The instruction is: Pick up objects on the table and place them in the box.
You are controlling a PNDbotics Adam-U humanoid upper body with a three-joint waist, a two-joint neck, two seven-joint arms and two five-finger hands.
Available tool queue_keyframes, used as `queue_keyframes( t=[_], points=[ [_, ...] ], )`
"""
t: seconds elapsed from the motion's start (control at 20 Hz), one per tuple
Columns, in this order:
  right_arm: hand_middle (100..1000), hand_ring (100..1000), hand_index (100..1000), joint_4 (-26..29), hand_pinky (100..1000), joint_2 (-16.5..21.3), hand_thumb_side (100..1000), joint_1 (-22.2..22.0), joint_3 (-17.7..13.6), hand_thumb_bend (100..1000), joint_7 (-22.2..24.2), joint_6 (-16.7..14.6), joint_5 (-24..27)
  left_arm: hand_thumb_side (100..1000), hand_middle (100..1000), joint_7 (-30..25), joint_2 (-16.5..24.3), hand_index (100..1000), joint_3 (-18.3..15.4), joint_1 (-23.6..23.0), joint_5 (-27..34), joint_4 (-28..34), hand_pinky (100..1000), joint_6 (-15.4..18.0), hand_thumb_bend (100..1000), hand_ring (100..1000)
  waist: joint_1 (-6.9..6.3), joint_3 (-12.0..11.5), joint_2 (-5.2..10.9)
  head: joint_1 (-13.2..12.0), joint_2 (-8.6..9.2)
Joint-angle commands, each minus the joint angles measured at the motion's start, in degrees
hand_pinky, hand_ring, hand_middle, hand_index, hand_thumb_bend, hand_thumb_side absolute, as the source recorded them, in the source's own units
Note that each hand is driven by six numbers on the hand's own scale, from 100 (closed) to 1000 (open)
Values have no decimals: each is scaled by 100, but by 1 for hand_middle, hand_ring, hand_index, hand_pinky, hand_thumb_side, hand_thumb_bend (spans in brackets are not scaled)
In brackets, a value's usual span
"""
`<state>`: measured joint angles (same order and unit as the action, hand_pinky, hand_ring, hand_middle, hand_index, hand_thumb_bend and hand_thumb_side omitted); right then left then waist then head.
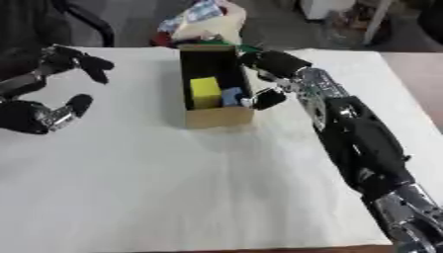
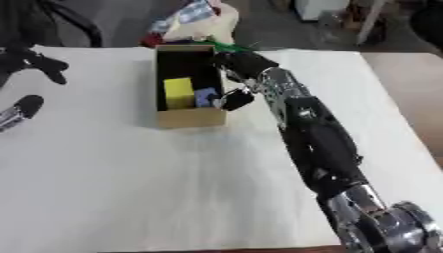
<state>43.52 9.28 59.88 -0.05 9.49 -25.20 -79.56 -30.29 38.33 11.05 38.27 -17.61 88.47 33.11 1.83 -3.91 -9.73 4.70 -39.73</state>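
A cardboard box (image 1: pixel 218 117) stands on the white table (image 1: pixel 173 188) at the upper middle. Inside it lie a yellow block (image 1: pixel 205 91) and a smaller blue block (image 1: pixel 231 96). My right hand (image 1: pixel 275 63) reaches along the box's right wall, fingers spread over the far right corner and thumb (image 1: pixel 268 99) low by the near right corner, holding nothing that I can see. A green bit (image 1: pixel 247 48) shows just past its fingertips; whether they touch is unclear. My left hand (image 1: pixel 54 63) idles open at the left edge, fingers pointing right.
A dark chair (image 1: pixel 86 22) stands beyond the table's far left. A pile of bags and coloured items (image 1: pixel 203 22) lies just behind the box, off the table. The table's near edge (image 1: pixel 216 248) runs along the bottom.
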Motion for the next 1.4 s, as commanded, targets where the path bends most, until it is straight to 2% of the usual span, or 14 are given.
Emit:
queue_keyframes(
  t=[0.05,0.2,0.5,0.75,1.0,1.4],
  points=[
    [884,826,1000,212,846,202,587,81,-65,246,-106,3,68,821,669,-190,136,937,-99,55,6,87,776,195,100,708,-40,17,114,-20,27],
    [843,812,997,398,832,302,563,51,-52,198,-251,-86,297,819,668,-169,145,936,-117,25,13,98,776,197,100,708,-48,46,124,-66,19],
    [799,793,975,872,805,633,564,-158,206,100,-701,-550,853,806,663,-32,156,934,-168,-59,66,140,773,204,100,707,-64,113,121,-185,-5],
    [785,788,968,1280,781,908,585,-600,366,100,-1097,-744,1326,787,659,209,121,933,-290,-202,170,241,769,165,100,705,-69,139,100,-294,0],
    [784,790,968,1876,771,1001,610,-1184,422,100,-1243,-651,1809,764,651,449,-30,930,-481,-468,333,429,762,118,100,701,-47,131,75,-422,0],
    [774,781,960,3160,753,766,609,-2047,218,100,-1231,-224,2603,749,641,619,-416,926,-748,-876,633,828,752,-38,100,699,-24,134,9,-625,-128]
  ],
)
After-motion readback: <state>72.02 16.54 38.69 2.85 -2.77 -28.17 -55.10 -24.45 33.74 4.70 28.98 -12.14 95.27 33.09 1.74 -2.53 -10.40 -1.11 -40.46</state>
